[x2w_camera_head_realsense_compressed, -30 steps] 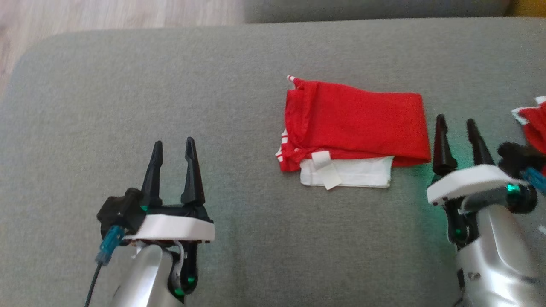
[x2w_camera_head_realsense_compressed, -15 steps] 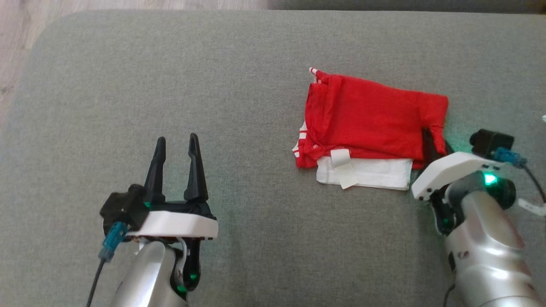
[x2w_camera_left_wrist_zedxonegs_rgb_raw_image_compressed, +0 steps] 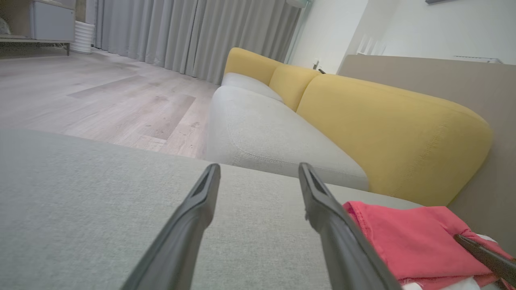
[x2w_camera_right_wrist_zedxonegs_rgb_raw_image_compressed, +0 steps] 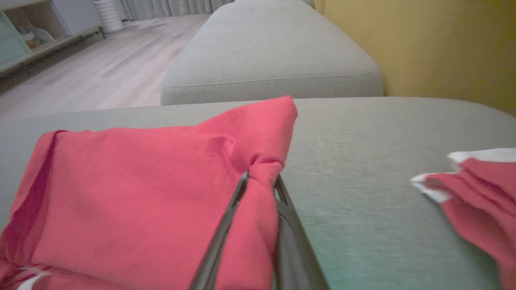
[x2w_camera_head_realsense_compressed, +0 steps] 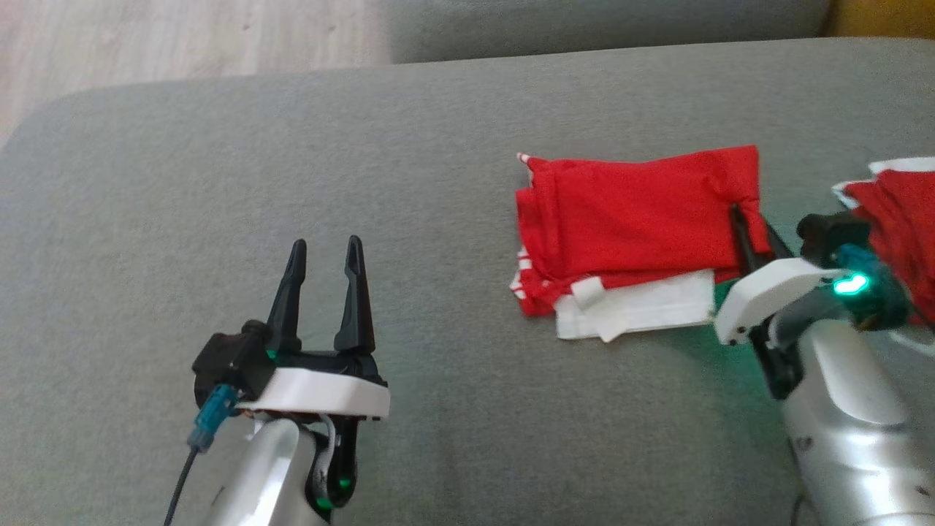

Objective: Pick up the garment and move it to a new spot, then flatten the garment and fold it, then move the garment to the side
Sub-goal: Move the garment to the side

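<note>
The garment (x2w_camera_head_realsense_compressed: 635,212) is a folded red piece with a white layer showing along its near edge, lying on the grey cushion (x2w_camera_head_realsense_compressed: 409,183). My right gripper (x2w_camera_head_realsense_compressed: 746,223) is shut on the garment's right edge, and the red cloth (x2w_camera_right_wrist_zedxonegs_rgb_raw_image_compressed: 141,181) bunches between the two fingers of the gripper (x2w_camera_right_wrist_zedxonegs_rgb_raw_image_compressed: 262,177). My left gripper (x2w_camera_head_realsense_compressed: 326,245) stands open over bare cushion, well to the left of the garment. In the left wrist view the open gripper (x2w_camera_left_wrist_zedxonegs_rgb_raw_image_compressed: 259,167) points past the garment (x2w_camera_left_wrist_zedxonegs_rgb_raw_image_compressed: 403,237), which lies at the lower right.
A second red and white cloth (x2w_camera_head_realsense_compressed: 895,204) lies at the right edge, close beside my right wrist; it also appears in the right wrist view (x2w_camera_right_wrist_zedxonegs_rgb_raw_image_compressed: 479,189). A yellow backrest (x2w_camera_left_wrist_zedxonegs_rgb_raw_image_compressed: 387,133) and another grey seat (x2w_camera_left_wrist_zedxonegs_rgb_raw_image_compressed: 266,137) stand beyond. Wood floor (x2w_camera_head_realsense_compressed: 146,51) lies past the cushion's far left edge.
My right gripper moved in to the garment's right edge and shut on it, bunching the cloth. The head camera shifted. The left gripper stayed open but moved a little.
</note>
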### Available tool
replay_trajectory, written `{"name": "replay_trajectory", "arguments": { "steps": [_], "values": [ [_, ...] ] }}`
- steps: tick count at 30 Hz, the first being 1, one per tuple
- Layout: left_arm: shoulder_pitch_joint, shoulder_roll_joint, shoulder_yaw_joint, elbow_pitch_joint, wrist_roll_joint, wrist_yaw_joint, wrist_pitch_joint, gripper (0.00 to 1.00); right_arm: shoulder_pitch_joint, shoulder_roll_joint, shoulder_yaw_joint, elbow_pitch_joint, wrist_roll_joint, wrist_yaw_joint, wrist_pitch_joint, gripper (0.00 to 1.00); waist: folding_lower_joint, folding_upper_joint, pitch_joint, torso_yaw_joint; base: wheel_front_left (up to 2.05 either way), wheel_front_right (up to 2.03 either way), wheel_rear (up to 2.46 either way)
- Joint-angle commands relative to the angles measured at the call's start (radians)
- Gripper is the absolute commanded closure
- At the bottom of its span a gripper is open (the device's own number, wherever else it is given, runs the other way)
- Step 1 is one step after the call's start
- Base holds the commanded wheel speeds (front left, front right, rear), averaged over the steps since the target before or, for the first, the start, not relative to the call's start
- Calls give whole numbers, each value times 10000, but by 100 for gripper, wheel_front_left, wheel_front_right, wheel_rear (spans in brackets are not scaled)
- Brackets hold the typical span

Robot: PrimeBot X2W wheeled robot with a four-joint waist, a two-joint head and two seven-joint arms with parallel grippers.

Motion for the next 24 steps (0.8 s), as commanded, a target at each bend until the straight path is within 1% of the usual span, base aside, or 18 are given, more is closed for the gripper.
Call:
{"name": "replay_trajectory", "arguments": {
  "steps": [1, 4, 7, 10, 13, 17, 18, 19, 24],
  "values": [
    [-149, 53, 232, -376, -19, 46, -51, 0, 85, -316, 381, -681, -145, -7, 177, 100, 0, 0, -177, -349, 0, 0, 0],
    [-123, 53, 217, -391, -7, 70, -51, 0, 266, -986, 709, -1531, -144, -7, 723, 100, 0, 0, -147, -643, 0, 0, 0],
    [-157, 53, 232, -404, 30, 77, -51, 0, 424, -1926, 849, -2475, 6, -7, 1351, 100, 0, 0, 1, -862, 0, 0, 0],
    [-262, 53, 248, -429, 50, 73, -51, 0, 644, -2887, 707, -3316, 173, -7, 1910, 100, 0, 0, 242, -996, 0, 0, 0],
    [-378, 53, 253, -436, 68, 50, -51, 0, 885, -3684, 314, -3906, 303, -7, 2341, 100, 0, 0, 511, -1077, 0, 0, 0],
    [-584, 53, 258, -416, 119, 1, -51, 0, 998, -4551, -228, -3994, 254, -7, 2620, 100, 0, 0, 914, -1085, 0, 0, 0],
    [-636, 53, 260, -413, 128, -7, -51, 0, 991, -4686, -374, -3928, 202, -7, 2658, 100, 0, 0, 1016, -1078, 0, 0, 0],
    [-636, 53, 260, -413, 128, -7, -51, 0, 991, -4686, -374, -3928, 202, -7, 2658, 100, 0, 0, 1016, -1078, 0, 0, 0],
    [-857, 53, 324, -368, 189, -63, -51, 0, 795, -5367, -737, -3344, -443, -7, 2372, 100, 0, 0, 1471, -1049, 0, 0, 0]
  ]
}}
